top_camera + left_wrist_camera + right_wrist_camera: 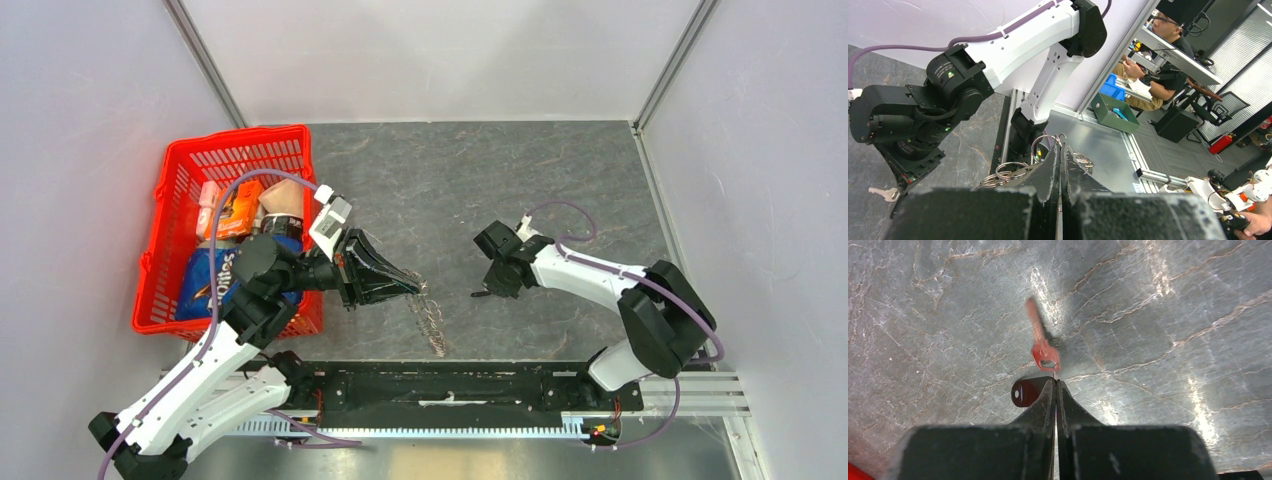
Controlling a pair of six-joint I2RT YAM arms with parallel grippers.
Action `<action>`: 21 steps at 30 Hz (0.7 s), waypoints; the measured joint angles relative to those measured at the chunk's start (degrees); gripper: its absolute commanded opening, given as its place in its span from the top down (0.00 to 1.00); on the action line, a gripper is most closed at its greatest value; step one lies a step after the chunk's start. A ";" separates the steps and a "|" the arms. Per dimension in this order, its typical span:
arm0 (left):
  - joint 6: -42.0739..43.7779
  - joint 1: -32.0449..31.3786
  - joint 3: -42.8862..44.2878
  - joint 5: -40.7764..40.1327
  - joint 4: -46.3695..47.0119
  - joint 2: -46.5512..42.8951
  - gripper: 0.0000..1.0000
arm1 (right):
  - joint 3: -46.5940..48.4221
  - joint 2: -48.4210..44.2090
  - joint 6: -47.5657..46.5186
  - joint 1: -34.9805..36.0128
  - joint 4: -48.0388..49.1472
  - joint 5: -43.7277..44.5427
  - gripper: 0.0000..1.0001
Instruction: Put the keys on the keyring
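From above, the left pincer [413, 286] grips the keyring [432, 320] at mid-frame. Only the right wrist view shows the right pincer [1056, 381] clenched, its tips touching the key [1040, 342] on the counter [1173, 315].

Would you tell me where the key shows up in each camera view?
Top external: key right of centre, at the right gripper tip.
Left wrist: lower left, beside that gripper.
Right wrist: centre, just ahead of the shut gripper.
Shared landmark: the right gripper.
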 measured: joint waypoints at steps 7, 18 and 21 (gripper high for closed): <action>0.00 0.00 0.00 -0.02 -0.02 0.00 0.98 | -0.20 -4.70 -2.89 0.00 -0.63 1.79 1.00; 0.20 0.00 0.00 -0.04 -0.07 0.52 0.98 | -3.56 -24.87 -22.64 0.00 4.35 -1.70 1.00; 0.22 0.00 0.00 -0.09 -0.11 1.11 0.98 | -1.77 -28.28 -29.11 0.00 3.72 -4.50 1.00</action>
